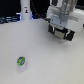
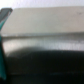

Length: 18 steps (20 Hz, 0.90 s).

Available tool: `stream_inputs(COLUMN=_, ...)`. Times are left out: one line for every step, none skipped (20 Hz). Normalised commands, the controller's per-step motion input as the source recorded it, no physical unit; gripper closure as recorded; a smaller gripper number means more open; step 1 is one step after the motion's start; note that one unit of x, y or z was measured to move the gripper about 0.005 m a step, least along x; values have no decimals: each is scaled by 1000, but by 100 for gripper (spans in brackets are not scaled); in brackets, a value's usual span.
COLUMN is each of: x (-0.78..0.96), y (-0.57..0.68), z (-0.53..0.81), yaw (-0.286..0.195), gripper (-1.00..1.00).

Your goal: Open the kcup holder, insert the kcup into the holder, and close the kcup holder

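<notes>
The kcup point(image 1: 20, 61), a tiny white pod with a green-and-blue top, lies alone on the white table toward the exterior view's left front. The black kcup holder point(image 1: 63, 35) stands at the back right, mostly covered by the arm. My gripper point(image 1: 60, 28) is right at the holder's top front, far from the kcup. Its fingers are lost against the black box, so how the jaws stand is unclear. The wrist view is blurred and filled by a dark grey surface point(image 2: 45, 47) very close up, which seems to be the holder.
A white bottle-like post point(image 1: 25, 10) stands at the back left of the exterior view. Dark clutter lines the table's far edge. A teal strip point(image 2: 2, 57) shows at one edge of the wrist view.
</notes>
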Motion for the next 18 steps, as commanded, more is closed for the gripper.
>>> stream_inputs(x=895, y=-401, z=137, yaw=-62, gripper=100)
stream_inputs(x=884, y=-416, z=124, yaw=-65, gripper=100)
stream_inputs(x=880, y=-424, z=128, yaw=-65, gripper=100)
stream_inputs(x=884, y=-436, z=131, yaw=-70, gripper=100)
stream_inputs(x=823, y=-406, z=138, yaw=-74, gripper=100)
stream_inputs(x=871, y=-447, z=143, yaw=-74, gripper=100)
stream_inputs(x=866, y=-447, z=148, yaw=-77, gripper=100)
stream_inputs(x=813, y=-433, z=112, yaw=-62, gripper=100)
stream_inputs(x=860, y=-445, z=140, yaw=-75, gripper=100)
stream_inputs(x=854, y=-437, z=145, yaw=-77, gripper=100)
stream_inputs(x=841, y=-422, z=123, yaw=-79, gripper=100)
stream_inputs(x=622, y=-193, z=103, yaw=-71, gripper=-100)
stream_inputs(x=566, y=-164, z=73, yaw=-61, gripper=-100)
stream_inputs(x=458, y=-134, z=70, yaw=-63, gripper=-100)
stream_inputs(x=339, y=-137, z=97, yaw=-64, gripper=-100)
stream_inputs(x=335, y=-184, z=192, yaw=-77, gripper=-100)
stream_inputs(x=336, y=-278, z=248, yaw=-91, gripper=-100)
stream_inputs(x=285, y=-247, z=244, yaw=-94, gripper=-100)
